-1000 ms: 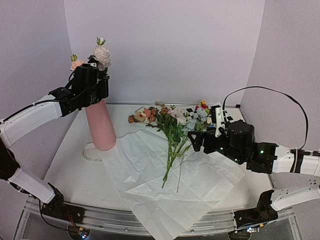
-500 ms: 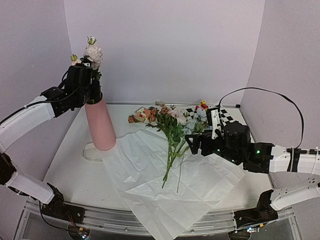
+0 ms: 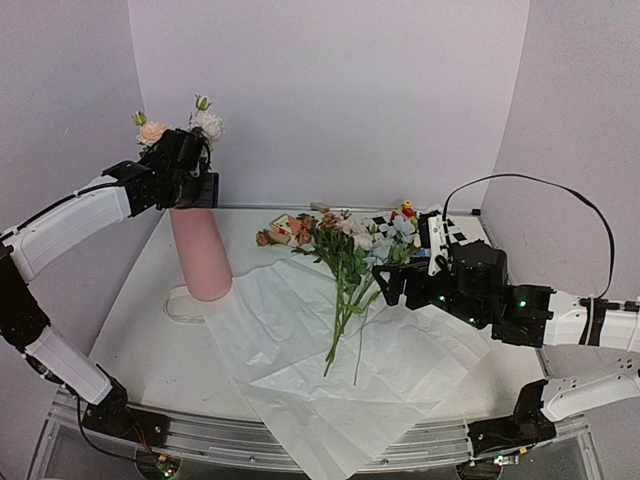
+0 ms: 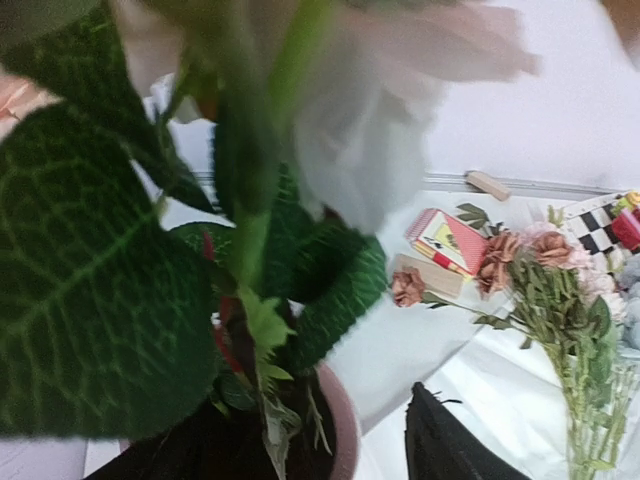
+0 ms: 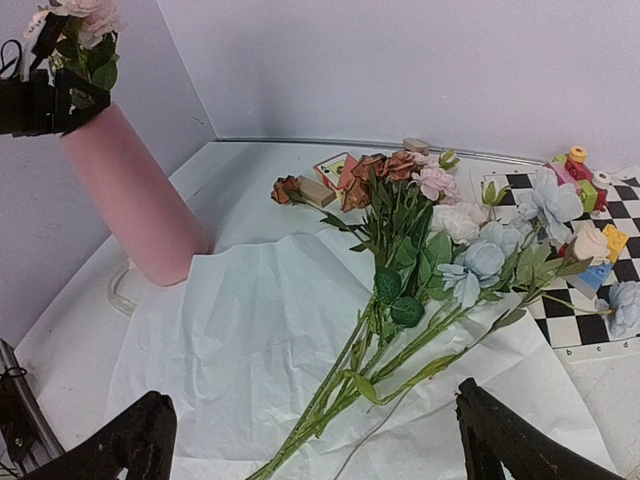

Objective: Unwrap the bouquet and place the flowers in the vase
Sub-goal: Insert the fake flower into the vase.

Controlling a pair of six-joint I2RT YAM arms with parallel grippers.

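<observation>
As seen from above, noted right gripper (image 3: 390,284) wide open just right of the flowers (image 3: 345,262), nearer arm; stems along paper (image 3: 290,350) toward table (image 3: 140,340) near edge. Left gripper (image 3: 190,165) at vase (image 3: 203,255) mouth, grip perhaps on stems, cannot tell.

The pink vase (image 3: 203,255) stood at the counter's (image 3: 140,320) left side, a few blooms (image 3: 207,122) rising from its mouth, where the left hand (image 3: 198,165) was poised at their stems. The other flowers (image 3: 345,260) lay across the spread white paper (image 3: 320,360), with the right hand (image 3: 393,283) low just to their right.
</observation>
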